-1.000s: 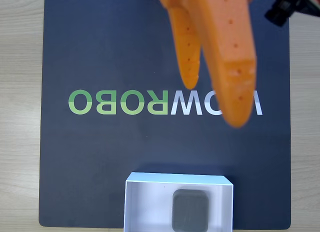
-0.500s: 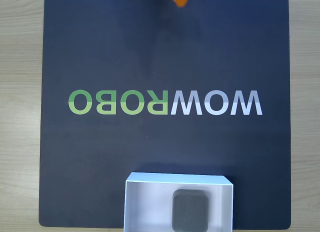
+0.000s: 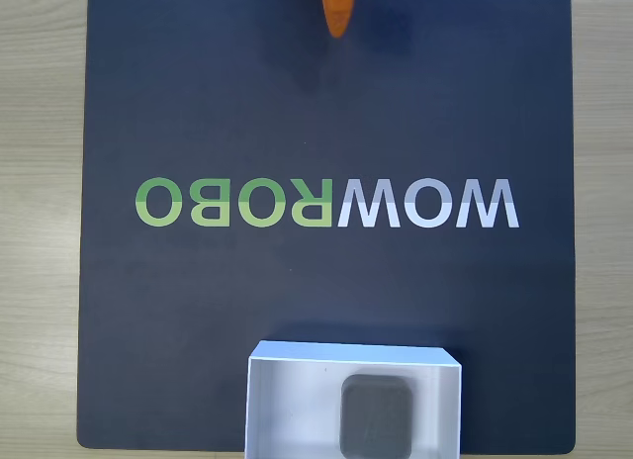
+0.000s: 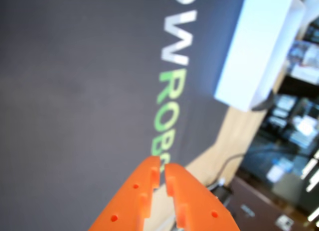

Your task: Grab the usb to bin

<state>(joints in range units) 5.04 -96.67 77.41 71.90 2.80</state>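
We see the usb (image 3: 376,415) lying inside the bin (image 3: 287,400) at the mat's (image 3: 198,311) near edge; gripper (image 4: 162,166) fingers together, empty, well apart.

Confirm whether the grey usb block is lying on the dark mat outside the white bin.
No, the usb sits inside the bin.

The usb (image 3: 376,416), a small matte grey rounded-square block, lies flat inside the bin (image 3: 287,400), right of its middle in the fixed view. The bin, a shallow white open-topped box (image 4: 256,47), sits at the picture's bottom edge.
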